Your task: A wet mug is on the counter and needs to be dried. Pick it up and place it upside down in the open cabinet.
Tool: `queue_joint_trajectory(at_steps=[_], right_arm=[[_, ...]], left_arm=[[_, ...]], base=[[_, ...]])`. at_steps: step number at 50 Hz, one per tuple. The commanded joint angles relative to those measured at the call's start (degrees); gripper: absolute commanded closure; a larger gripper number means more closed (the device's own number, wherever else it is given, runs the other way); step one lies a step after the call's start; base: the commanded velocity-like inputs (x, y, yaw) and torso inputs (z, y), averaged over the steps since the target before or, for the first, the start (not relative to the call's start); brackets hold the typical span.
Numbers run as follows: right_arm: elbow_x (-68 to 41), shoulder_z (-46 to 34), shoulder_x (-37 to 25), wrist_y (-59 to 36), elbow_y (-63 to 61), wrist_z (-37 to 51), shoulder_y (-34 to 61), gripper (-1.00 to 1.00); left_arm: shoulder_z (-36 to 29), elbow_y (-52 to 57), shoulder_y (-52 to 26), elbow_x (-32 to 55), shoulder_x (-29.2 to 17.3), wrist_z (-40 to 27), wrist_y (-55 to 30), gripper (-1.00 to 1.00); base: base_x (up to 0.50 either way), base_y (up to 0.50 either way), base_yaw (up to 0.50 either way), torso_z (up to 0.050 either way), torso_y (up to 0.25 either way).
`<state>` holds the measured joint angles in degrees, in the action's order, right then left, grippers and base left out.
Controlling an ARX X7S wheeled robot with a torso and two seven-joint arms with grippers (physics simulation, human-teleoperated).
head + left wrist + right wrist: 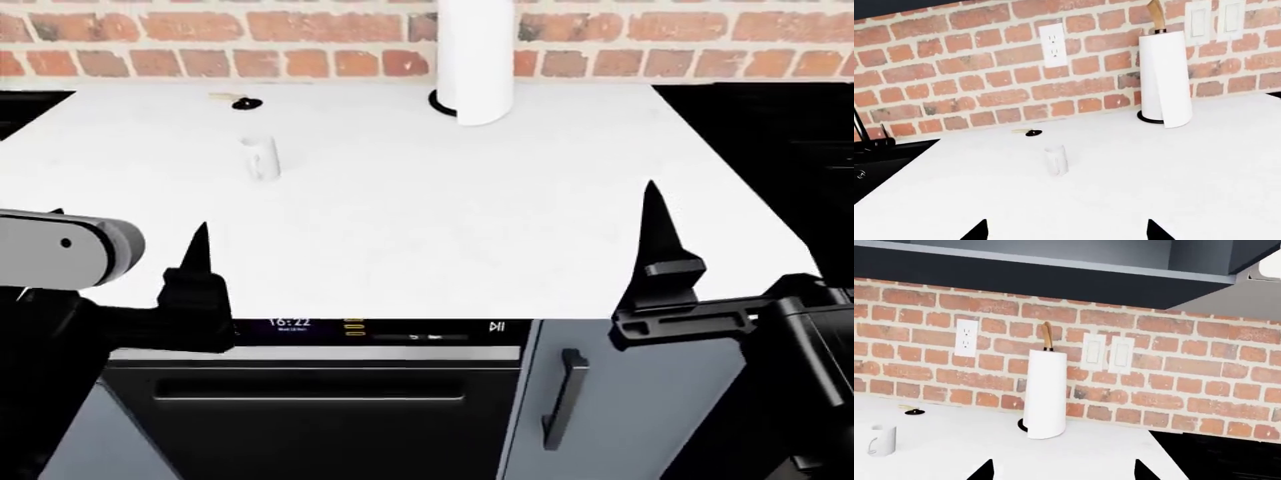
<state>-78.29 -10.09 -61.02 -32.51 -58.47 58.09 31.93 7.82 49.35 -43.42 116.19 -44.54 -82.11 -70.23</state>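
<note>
- The mug (259, 157) stands upright on the counter (441, 220) in the upper left of the head view, clear of everything around it
- In the left wrist view the mug (1056, 160) sits near the middle of the frame; in the right wrist view it (881, 440) is at the lower left edge, its small handle showing on the side
- The paper-towel roll (475, 58) stands at the top centre of the head view on a black round base, against the brick wall (160, 45), well apart from the mug
- A small black object with a yellowish stem (240, 101) lies on the counter near the wall, behind the mug and apart from it
- The left gripper (1066, 232) hangs over the front part of the counter, its two black tips spread wide at the bottom of the left wrist view, with nothing between them
- The right gripper (1063, 472) is likewise spread, its two tips at the bottom of its wrist view, holding nothing
- In the head view one dark finger of each gripper rises near the counter's front edge, the left (198, 262) at lower left, the right (657, 232) at centre right, both well short of the mug
- A white outlet (1053, 45) is on the wall above the mug in the left wrist view, and two light switches (1107, 356) are beside the roll in the right wrist view
- Below the counter's front edge, an appliance panel with a lit display (287, 324) is at lower centre
</note>
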Motion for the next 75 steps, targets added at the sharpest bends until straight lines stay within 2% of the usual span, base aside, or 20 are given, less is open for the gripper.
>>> queue_joint_trajectory(at_steps=[1,40,75], right_arm=[[-0.9,0.4,-1.1,0.9,0.0,-0.1,0.4,-1.00],[0.6,1.0,-2.0,3.5,0.2,-1.5,-2.7,-1.00],[1.4,0.1,-2.6,4.2,0.4,-1.3,-3.6,-1.00]], left_arm=[[-2.0,-0.6,-1.5,0.5,-0.9,-0.4,0.9,-1.00],[-3.9,-0.1,-0.1,-1.2,-2.3,0.5,3.2,-1.00],[-7.1,0.1,1.4,-1.4,-3.0,0.0,5.2,-1.00]], base=[[0.31,0.21,0.00,0.000,0.000],[0.36,0.10,0.00,0.000,0.000],[0.35,0.00,0.00,0.000,0.001]])
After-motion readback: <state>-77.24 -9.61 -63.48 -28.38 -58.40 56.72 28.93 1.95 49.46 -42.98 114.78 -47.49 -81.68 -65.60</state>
